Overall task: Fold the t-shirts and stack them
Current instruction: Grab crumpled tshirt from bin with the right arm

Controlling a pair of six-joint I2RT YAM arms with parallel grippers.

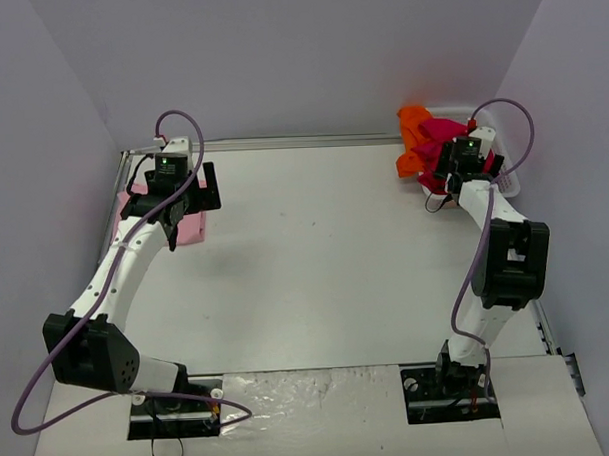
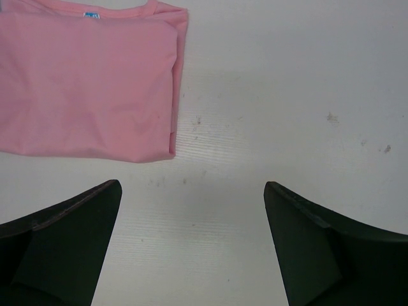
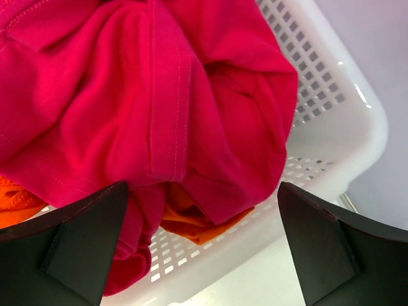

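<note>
One pink t-shirt (image 2: 89, 83), one crimson t-shirt (image 3: 127, 95), one orange t-shirt (image 1: 413, 134), one basket (image 3: 331, 140).

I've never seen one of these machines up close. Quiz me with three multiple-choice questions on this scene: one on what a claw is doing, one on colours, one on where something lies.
1. The right claw over the white basket is:
A) shut on a shirt
B) open, holding nothing
C) shut and empty

2. The shirts seen in the basket are:
A) crimson and orange
B) blue and green
C) black only

3. The pale pink t-shirt lies:
A) in the basket
B) in the right claw
C) folded on the table

Answers:
1 B: its fingers stand wide apart, with nothing between them.
2 A: the crimson t-shirt and orange t-shirt are heaped inside it.
3 C: it lies flat on the tabletop, ahead of the open left claw.
</note>
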